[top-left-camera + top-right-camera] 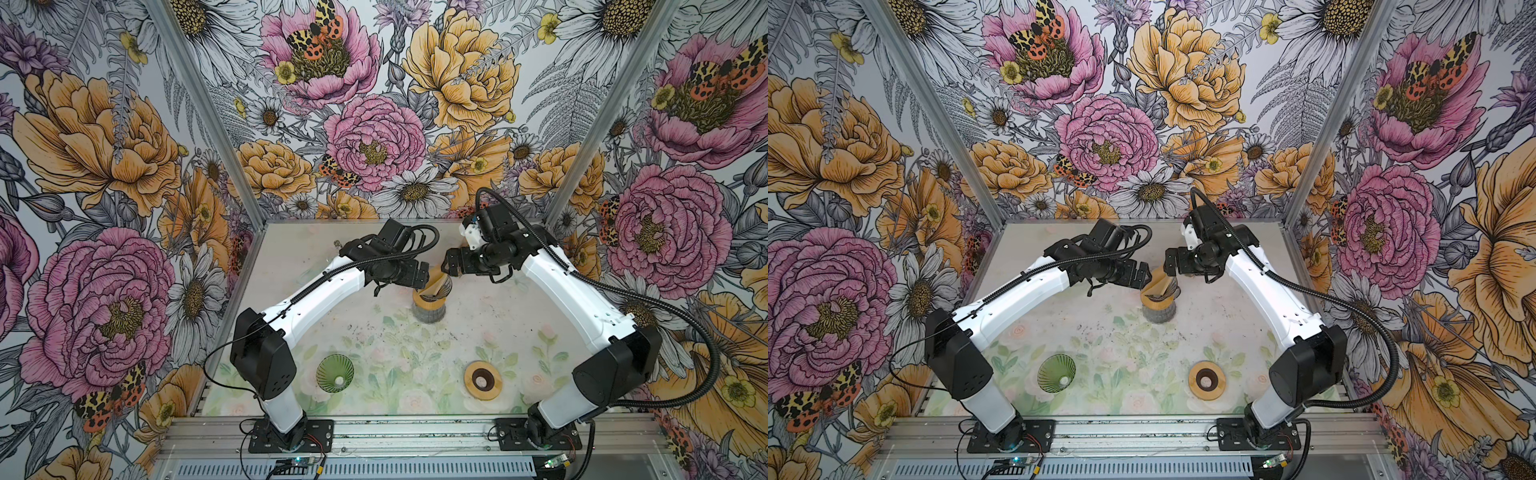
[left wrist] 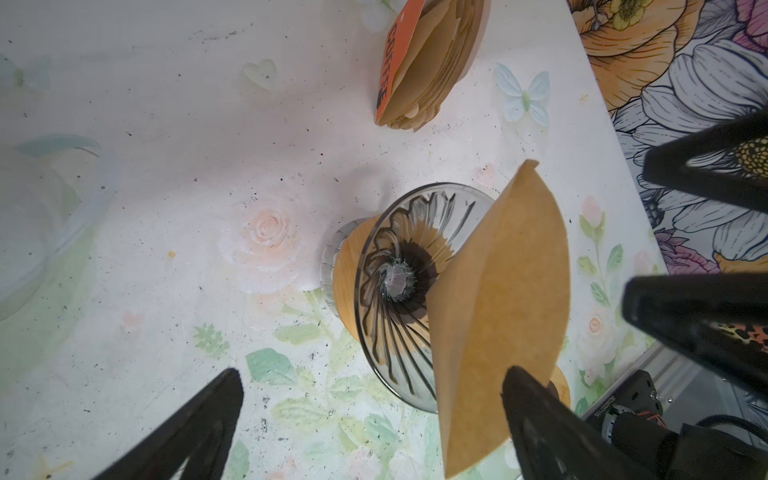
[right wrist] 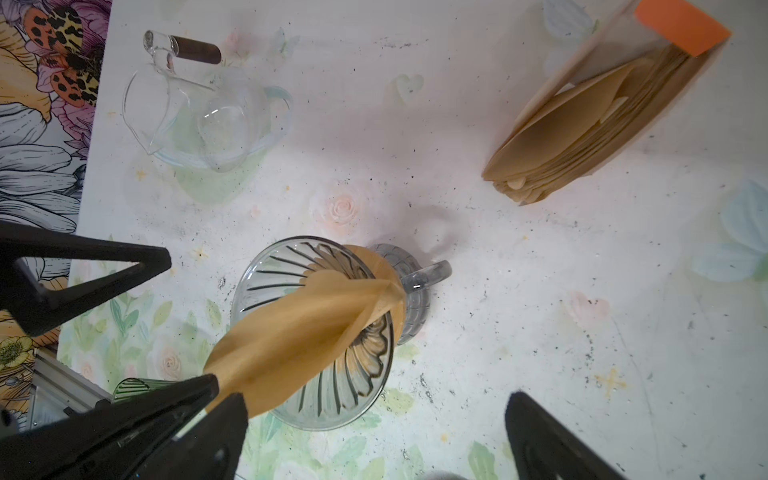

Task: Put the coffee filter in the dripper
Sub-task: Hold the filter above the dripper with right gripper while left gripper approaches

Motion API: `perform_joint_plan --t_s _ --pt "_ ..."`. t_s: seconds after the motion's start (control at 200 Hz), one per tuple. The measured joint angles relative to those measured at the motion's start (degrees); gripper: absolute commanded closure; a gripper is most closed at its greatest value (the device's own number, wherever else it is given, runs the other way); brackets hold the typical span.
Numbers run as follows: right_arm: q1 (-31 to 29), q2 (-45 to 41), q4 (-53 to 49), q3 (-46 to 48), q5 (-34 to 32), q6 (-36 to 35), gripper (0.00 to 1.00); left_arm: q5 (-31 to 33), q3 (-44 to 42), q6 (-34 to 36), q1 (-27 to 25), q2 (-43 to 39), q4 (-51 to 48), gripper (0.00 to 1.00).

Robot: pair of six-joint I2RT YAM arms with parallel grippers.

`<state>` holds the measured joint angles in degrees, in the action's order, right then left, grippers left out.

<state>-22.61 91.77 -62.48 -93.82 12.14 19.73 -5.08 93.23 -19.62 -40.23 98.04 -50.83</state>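
Observation:
A clear ribbed glass dripper (image 3: 266,274) stands on a wooden collar over a glass base at the table's middle rear (image 1: 430,309). A brown paper coffee filter (image 3: 311,324), still folded flat, stands tilted with its tip down in the cone and its upper edge sticking out over the rim (image 2: 498,311). My left gripper (image 2: 370,415) is open, and one finger (image 2: 540,424) rests against the filter's edge. My right gripper (image 3: 382,428) is open beside the dripper, one finger (image 3: 220,432) close to the filter's top corner. In both top views the two grippers (image 1: 422,276) (image 1: 451,266) face each other over the dripper.
A pack of brown filters with an orange label (image 3: 602,124) lies behind the dripper, and a glass carafe (image 3: 208,120) stands at the rear. A green dripper (image 1: 335,372) and a wooden ring (image 1: 483,380) sit near the table's front edge.

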Motion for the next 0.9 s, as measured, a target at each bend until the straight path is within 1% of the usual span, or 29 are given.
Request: perform_joint_plan --t_s 0.295,0.515,0.901 --pt "-0.4 4.0 0.0 -3.0 -0.6 -0.2 0.01 0.0 0.4 -2.7 -0.2 2.2 0.0 0.01" --pt "-0.4 5.5 -2.0 -4.3 -2.1 -1.6 0.01 0.0 0.4 -4.1 -0.2 2.8 0.0 0.01" --pt "-0.5 6.2 -5.6 -4.2 -5.0 -3.8 0.01 0.0 0.4 -4.1 -0.5 4.8 -0.2 0.01"
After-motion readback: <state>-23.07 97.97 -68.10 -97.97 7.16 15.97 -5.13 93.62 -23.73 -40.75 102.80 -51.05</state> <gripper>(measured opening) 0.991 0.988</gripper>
